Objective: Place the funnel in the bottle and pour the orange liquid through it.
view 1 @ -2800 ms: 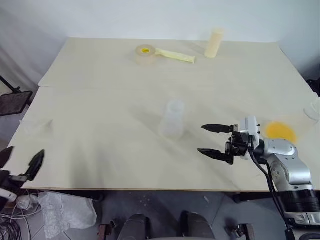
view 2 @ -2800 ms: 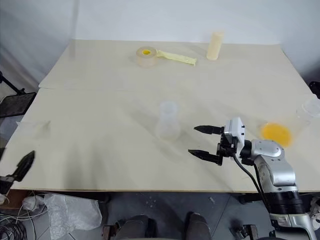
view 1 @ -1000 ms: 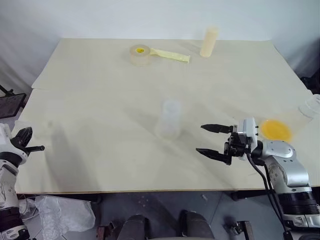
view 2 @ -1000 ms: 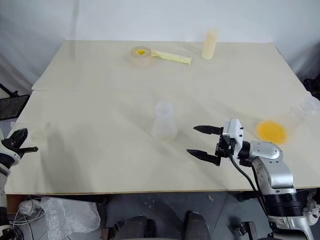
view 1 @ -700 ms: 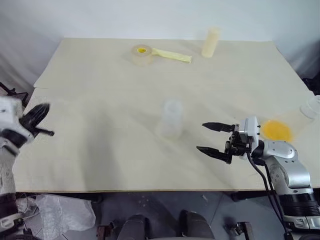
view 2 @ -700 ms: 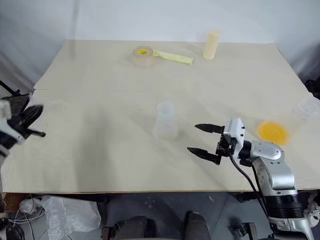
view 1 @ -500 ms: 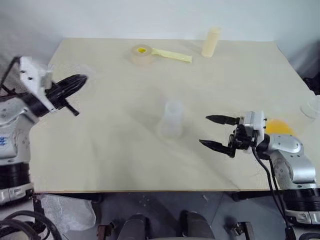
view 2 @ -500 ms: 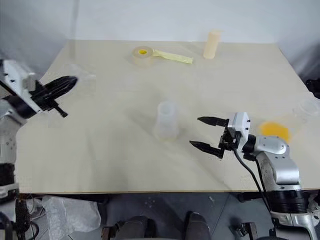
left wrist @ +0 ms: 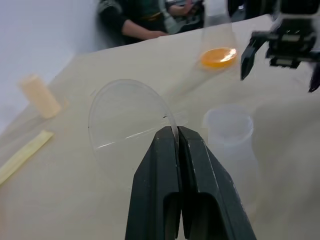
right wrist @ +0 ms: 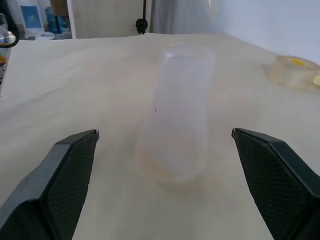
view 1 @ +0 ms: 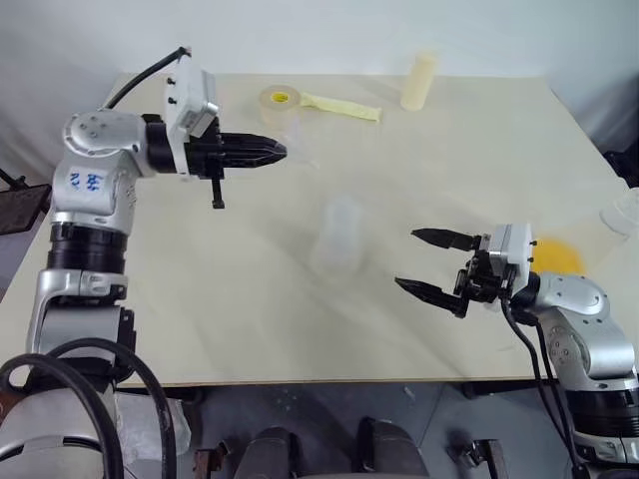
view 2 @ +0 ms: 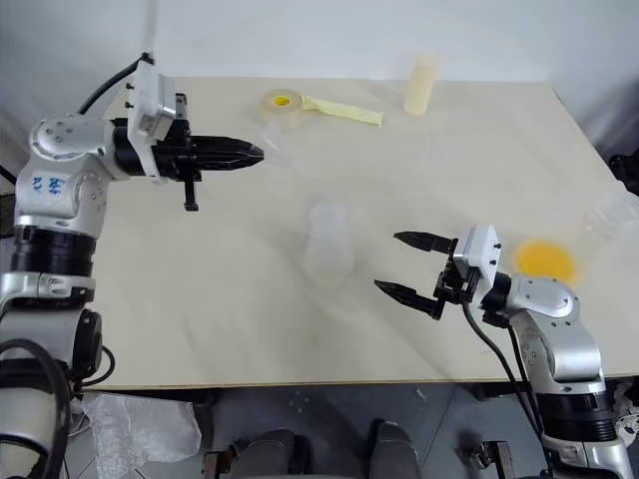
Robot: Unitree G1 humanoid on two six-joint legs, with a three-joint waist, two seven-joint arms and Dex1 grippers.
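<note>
I hold the clear funnel by its rim in my left gripper, fingers pressed together on the thin plastic, above the far left part of the desk, near the tape roll. The bottle stands upright mid-desk, unheld. My right gripper hovers just to its right, fingers spread wide and touching nothing. The orange liquid sits in a clear cone-shaped vessel standing near the right edge.

What worries me from here: the pinch on the rim is slight, so the funnel could twist or slip on the way over. Both funnel and bottle are nearly invisible, so I could misjudge the neck and knock the light bottle over unless the right gripper steadies it first. A tilted funnel would send the pour onto the desk.
</note>
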